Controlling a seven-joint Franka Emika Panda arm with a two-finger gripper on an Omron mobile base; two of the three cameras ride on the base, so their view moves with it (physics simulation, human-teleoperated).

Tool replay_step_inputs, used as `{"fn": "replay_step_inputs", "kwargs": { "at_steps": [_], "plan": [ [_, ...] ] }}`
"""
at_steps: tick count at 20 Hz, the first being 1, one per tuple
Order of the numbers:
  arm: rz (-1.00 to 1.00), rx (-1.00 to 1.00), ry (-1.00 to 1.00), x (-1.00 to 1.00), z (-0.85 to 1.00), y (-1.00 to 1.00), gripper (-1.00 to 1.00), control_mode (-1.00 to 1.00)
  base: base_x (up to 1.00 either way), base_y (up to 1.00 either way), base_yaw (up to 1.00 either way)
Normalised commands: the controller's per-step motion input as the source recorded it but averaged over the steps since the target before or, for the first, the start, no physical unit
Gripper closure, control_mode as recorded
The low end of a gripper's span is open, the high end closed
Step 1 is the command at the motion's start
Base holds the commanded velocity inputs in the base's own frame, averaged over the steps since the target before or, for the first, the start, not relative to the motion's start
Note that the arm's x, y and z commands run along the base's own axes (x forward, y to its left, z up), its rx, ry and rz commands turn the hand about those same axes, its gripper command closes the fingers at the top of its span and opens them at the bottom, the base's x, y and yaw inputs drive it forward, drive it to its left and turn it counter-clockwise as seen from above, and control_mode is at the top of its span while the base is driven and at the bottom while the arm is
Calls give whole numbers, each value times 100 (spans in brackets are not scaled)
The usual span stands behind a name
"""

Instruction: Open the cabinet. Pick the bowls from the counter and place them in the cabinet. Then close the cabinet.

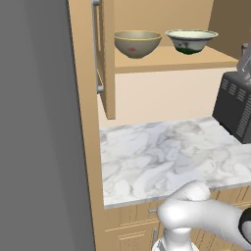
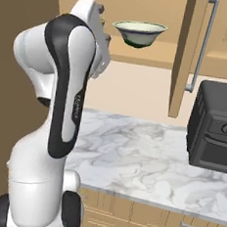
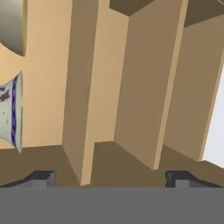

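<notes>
Two bowls [image 1: 138, 43] on cabinet [image 1: 166, 60] shelf | toaster oven [image 2: 215, 127] on counter [image 1: 166, 152] | fingers [image 3: 43, 178] wide, empty

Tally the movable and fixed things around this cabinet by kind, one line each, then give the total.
Bowls: 2, the tan bowl and the cream bowl, both on the cabinet shelf
Open cabinet doors: 2, the left door and the right door
Dark countertop appliance: 1
Marble counter: 1
Total: 6
</notes>
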Motion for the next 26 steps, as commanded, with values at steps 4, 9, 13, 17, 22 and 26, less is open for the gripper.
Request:
{"fn": "replay_step_inputs", "kwargs": {
  "at_steps": [4, 9, 13, 17, 22, 26],
  "plan": [
    [2, -2, 2, -100, 54, 0, -100, -100, 0, 0, 0],
    [5, -5, 2, -100, 48, 0, -100, -100, 0, 0, 0],
    [6, -2, 20, -100, 26, 1, -100, -100, 0, 0, 0],
    [3, 0, 25, -100, 4, 5, -100, -100, 0, 0, 0],
    [6, 0, 33, -100, 0, 15, -100, -100, 0, 0, 0],
    [13, -1, 35, -100, 2, 23, -100, -100, 0, 0, 0]
  ]
}}
